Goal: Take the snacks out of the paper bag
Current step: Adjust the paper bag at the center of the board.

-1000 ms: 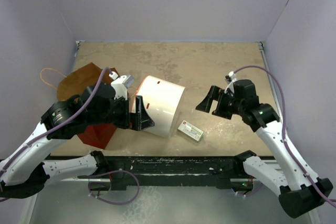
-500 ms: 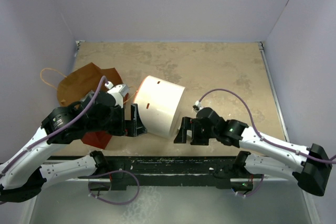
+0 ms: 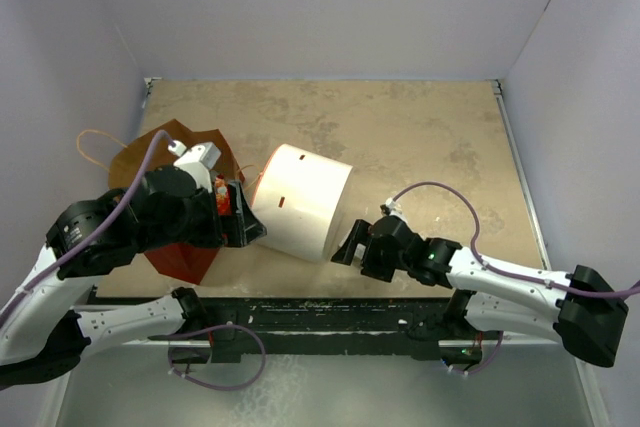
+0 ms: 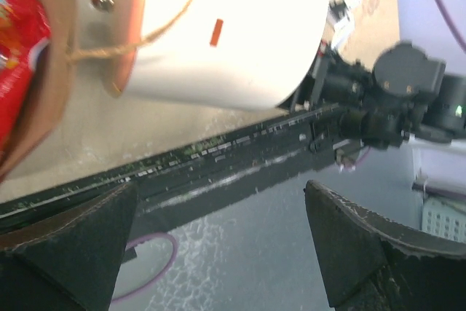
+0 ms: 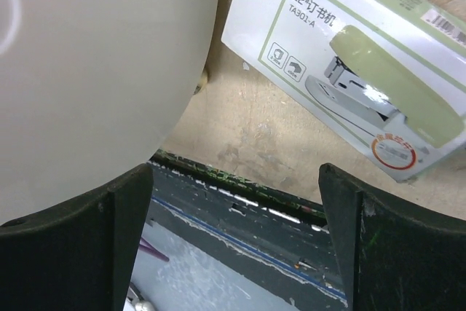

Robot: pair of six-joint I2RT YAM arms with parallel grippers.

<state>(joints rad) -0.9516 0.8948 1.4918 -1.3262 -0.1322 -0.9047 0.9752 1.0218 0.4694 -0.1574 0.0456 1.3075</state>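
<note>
— What is the table point(image 3: 400, 127) like?
— A tan top, mottled like worn stone, with darker blotches toward its far half. A thin white trim point(image 3: 518, 162) runs along its right side.
— And around it?
— Three plain walls, pale lilac-grey. The back wall point(image 3: 320, 7) stands behind the table's far edge, and the left wall point(image 3: 60, 47) and right wall point(image 3: 590, 67) rise from its sides.
— The near edge?
— A scuffed black rail point(image 3: 320, 312) runs along it. Below the table lies a grey speckled floor point(image 3: 330, 387).
— Light?
— Soft and even over the table, with faint shadows.
</note>
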